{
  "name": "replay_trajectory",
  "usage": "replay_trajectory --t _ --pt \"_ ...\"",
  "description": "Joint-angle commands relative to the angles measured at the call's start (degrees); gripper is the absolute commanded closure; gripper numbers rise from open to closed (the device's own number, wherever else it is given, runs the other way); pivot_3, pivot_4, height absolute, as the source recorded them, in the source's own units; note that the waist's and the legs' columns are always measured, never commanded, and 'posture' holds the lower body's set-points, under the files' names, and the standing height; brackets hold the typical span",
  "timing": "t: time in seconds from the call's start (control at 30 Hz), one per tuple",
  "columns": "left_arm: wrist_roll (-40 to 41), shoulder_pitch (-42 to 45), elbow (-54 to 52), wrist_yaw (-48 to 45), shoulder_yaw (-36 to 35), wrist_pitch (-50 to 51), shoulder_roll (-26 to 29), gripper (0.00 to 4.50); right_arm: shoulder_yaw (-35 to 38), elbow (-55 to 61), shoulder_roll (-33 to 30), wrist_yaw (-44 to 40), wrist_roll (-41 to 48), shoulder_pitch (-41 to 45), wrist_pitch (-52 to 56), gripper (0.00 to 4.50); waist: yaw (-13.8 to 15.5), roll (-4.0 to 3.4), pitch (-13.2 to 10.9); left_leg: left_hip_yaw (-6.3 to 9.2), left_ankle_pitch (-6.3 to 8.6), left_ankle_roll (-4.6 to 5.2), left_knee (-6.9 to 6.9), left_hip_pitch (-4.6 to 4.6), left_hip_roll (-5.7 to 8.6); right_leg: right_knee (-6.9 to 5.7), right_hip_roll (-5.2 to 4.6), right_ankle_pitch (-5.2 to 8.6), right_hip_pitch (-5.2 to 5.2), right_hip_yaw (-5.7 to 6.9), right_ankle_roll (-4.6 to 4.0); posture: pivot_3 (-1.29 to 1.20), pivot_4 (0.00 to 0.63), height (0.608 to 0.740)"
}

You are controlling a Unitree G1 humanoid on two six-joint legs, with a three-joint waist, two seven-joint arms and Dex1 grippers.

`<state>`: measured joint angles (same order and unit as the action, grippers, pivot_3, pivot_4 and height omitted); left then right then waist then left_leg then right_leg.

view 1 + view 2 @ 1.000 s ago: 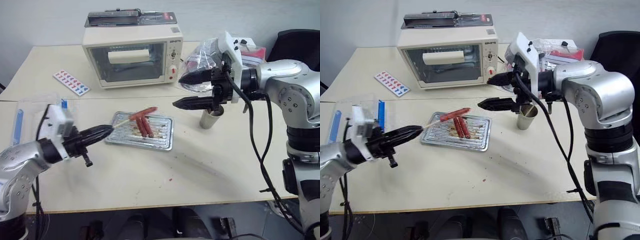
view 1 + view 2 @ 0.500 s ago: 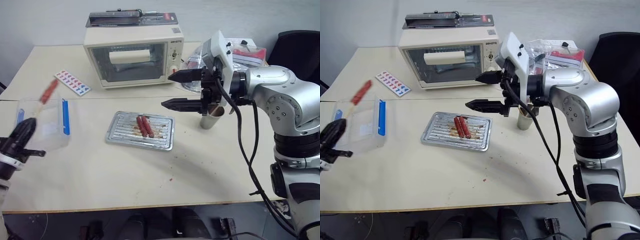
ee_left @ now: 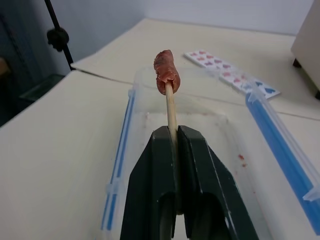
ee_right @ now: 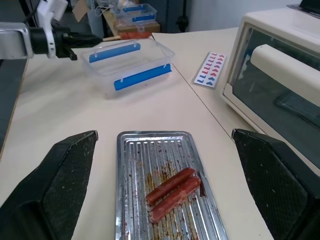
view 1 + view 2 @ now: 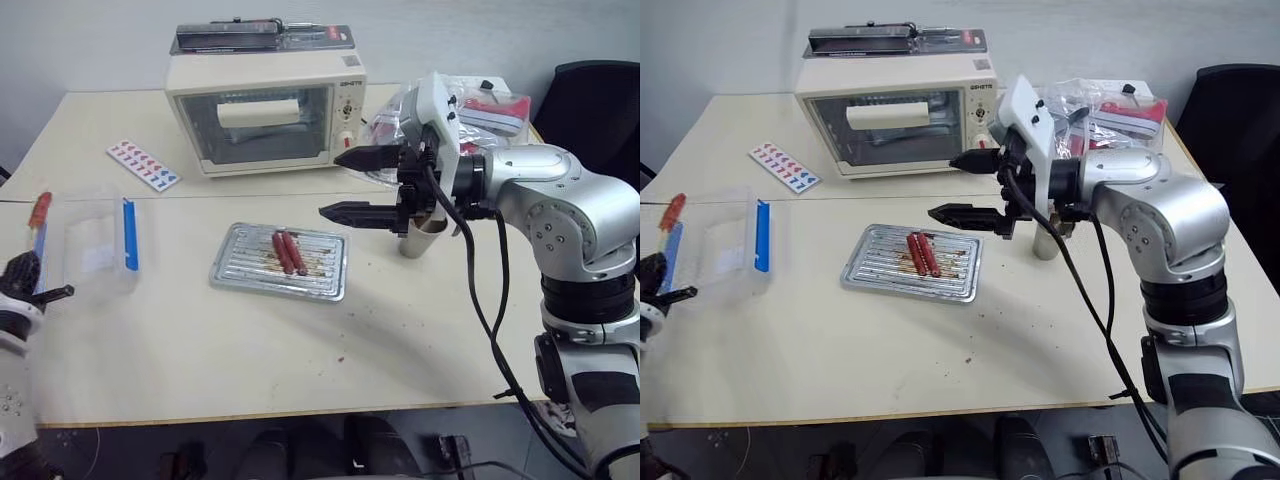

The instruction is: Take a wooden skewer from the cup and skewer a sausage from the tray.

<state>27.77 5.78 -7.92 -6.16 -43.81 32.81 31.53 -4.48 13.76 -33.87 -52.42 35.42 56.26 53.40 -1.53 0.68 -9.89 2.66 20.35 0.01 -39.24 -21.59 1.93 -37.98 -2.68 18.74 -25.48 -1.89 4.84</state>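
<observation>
The bench (image 5: 400, 330) is carrying every item, with the toaster oven (image 5: 268, 108) standing at its far edge, near the middle. A clear plastic box (image 5: 85, 245) with blue clips is sitting at the left edge of the bench, and a crumpled clear plastic bag (image 5: 400, 125) is lying toward the far right corner. The tray (image 5: 240, 275) is resting in the middle of the bench, in front of the toaster oven, and is holding two sausages (image 5: 287, 252) lying side by side and touching. A strip of coloured stickers (image 5: 142, 164) is lying near the far left corner, between the box and the toaster oven. The right hand (image 5: 342, 186) is hovering above the bench just right of the tray, its fingers spread wide apart and gripping nothing. The cup (image 5: 420, 238) is standing behind that hand, to the right of the tray, and is partly hidden by it. The left hand (image 3: 176, 131) is positioned at the left edge, over the plastic box, with its fingers clamped together on the wooden skewer (image 3: 171, 107). The sausage (image 3: 165, 71) is sitting impaled on the skewer's free end, raised above the box and well apart from the tray.
</observation>
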Motion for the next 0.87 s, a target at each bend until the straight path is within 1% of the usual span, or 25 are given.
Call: replay_trajectory --t 0.03,0.1,0.17,0.23,0.33,0.4,0.43,0.57,0.67,0.8,0.87 --pt "-1.41 2.17 1.63 -0.16 1.47 -1.28 1.91 4.5 2.34 2.91 -0.37 0.93 1.36 0.01 -0.3 0.01 0.0 0.01 0.01 0.01 0.0 0.0 0.0 0.0 0.0 -0.01 0.0 0.0 0.0 0.0 0.0 0.0 0.15 0.74" --pt "-1.69 2.56 2.02 -0.03 1.95 -1.12 1.9 4.5 2.49 3.23 -0.51 1.12 1.52 -0.16 -0.22 0.01 -0.06 0.01 0.01 0.01 0.0 -0.01 0.01 0.0 0.0 -0.01 0.0 0.0 0.0 0.01 0.0 0.0 0.15 0.74" --pt "-0.72 2.46 0.99 -0.7 1.7 -1.09 1.53 3.95 2.56 3.19 -0.68 1.19 1.6 -0.22 -0.22 0.0 -0.15 0.01 0.01 0.0 0.0 -0.01 0.02 0.0 0.0 -0.01 0.0 0.0 0.0 0.0 0.0 0.0 0.15 0.74" --pt "-0.59 2.25 -0.04 -0.48 1.34 -0.3 1.89 3.7 2.45 2.81 -0.89 1.17 1.28 -0.24 -0.51 0.0 -0.15 0.01 0.01 0.0 0.0 -0.01 0.03 0.0 -0.01 -0.01 0.0 0.0 -0.01 0.0 0.0 0.0 0.15 0.74" --pt "-1.11 0.98 -2.22 -0.7 0.72 0.43 3.2 2.99 2.22 2.07 -1.04 1.09 0.71 -0.31 -1.01 0.0 -0.1 0.01 0.01 0.0 0.0 -0.01 0.02 0.0 0.0 -0.01 0.0 0.0 -0.01 0.0 0.0 0.0 0.15 0.74" --pt "0.18 -0.71 -5.3 -1.55 -1.32 2.11 4.54 2.66 2.06 1.4 -1.03 0.9 0.39 -0.33 -1.39 0.0 -0.1 0.02 0.01 0.0 0.0 -0.01 0.03 0.0 0.0 -0.01 0.0 0.0 -0.01 -0.01 0.0 0.0 0.15 0.74" --pt "1.17 -1.62 -6.87 -2.0 -2.81 3.18 5.21 2.4 2.01 1.1 -0.98 0.84 0.32 -0.32 -1.5 0.0 -0.12 0.02 0.01 0.01 0.01 -0.02 0.03 0.0 -0.01 0.0 0.0 0.0 -0.01 0.0 0.0 0.0 0.15 0.74" --pt "7.67 -6.34 -12.58 -5.13 -12.04 8.44 7.46 2.4 1.77 -0.01 -1.09 0.04 0.31 -0.32 -1.72 0.0 -0.2 0.02 0.01 -0.01 0.01 -0.02 0.05 0.0 -0.02 0.0 0.0 0.0 -0.01 -0.02 0.0 0.0 0.15 0.74" --pt "11.65 -12.7 -15.86 -9.24 -19.03 11.64 8.39 2.4 1.43 -0.8 -1.53 -1.17 0.47 -0.13 -1.77 0.0 -0.22 0.0 0.0 -0.01 0.01 -0.02 0.08 0.0 -0.04 0.06 0.0 0.0 -0.01 -0.03 0.0 0.0 0.15 0.74" --pt "13.99 -20.29 -16.24 -13.34 -23.98 13.41 7.93 2.4 0.87 -1.49 -1.69 -2.91 0.97 0.11 -1.18 0.0 -0.06 0.0 0.0 -0.01 0.01 -0.02 0.08 0.02 -0.04 0.14 0.0 0.01 0.01 -0.03 -0.01 0.0 0.15 0.74" --pt "14.03 -25.36 -17.78 -18.57 -23.5 11.73 7.73 2.4 0.22 -1.42 -1.67 -3.66 0.73 -0.08 -1.36 0.0 -0.03 0.0 0.0 -0.01 0.02 -0.02 0.08 0.03 -0.03 0.13 0.0 0.01 0.02 -0.04 -0.01 0.0 0.15 0.74"
